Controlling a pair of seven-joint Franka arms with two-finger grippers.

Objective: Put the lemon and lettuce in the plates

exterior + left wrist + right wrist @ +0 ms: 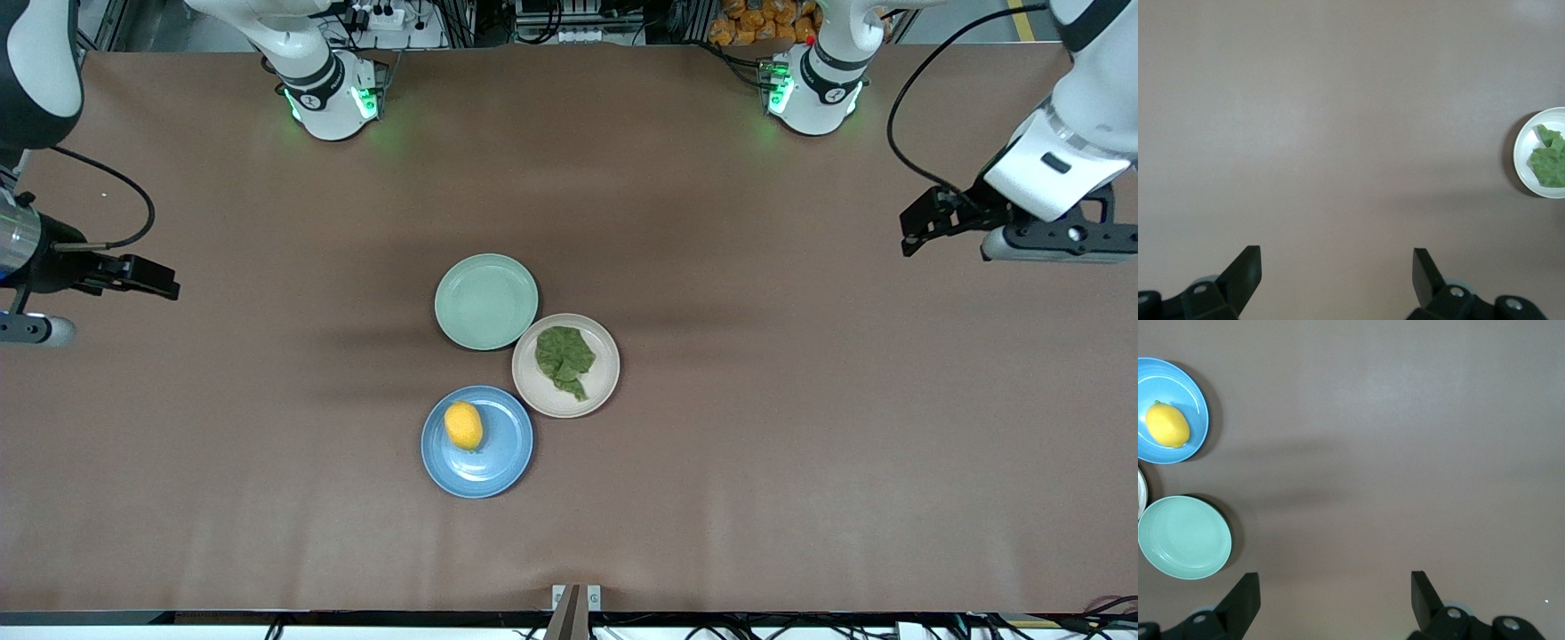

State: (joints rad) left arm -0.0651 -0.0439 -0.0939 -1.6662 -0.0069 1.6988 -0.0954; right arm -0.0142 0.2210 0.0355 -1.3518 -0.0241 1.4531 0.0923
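Three plates bunched mid-table (pixel 800 498), rims touching or nearly so; wide bare brown table all round. Lemon (pixel 463 425) sits in blue plate (pixel 498 467), nearest front cam. Lettuce (pixel 564 359) lies in beige plate (pixel 605 391). Mint plate (pixel 486 301) holds nothing. Left tool (pixel 920 222) hangs over table's left-arm end, fingers spread, gripping nothing. Right tool (pixel 151 277) over right-arm end, fingers likewise spread. Both well apart from plates.

The right gripper (pixel 1333 600) hangs over bare table (pixel 1391 453), with its fingers (pixel 1245 597) spread wide and nothing between them. The lemon (pixel 1167 425) lies in the blue plate (pixel 1195 393). Near it stands a mint plate (pixel 1185 537), separate.
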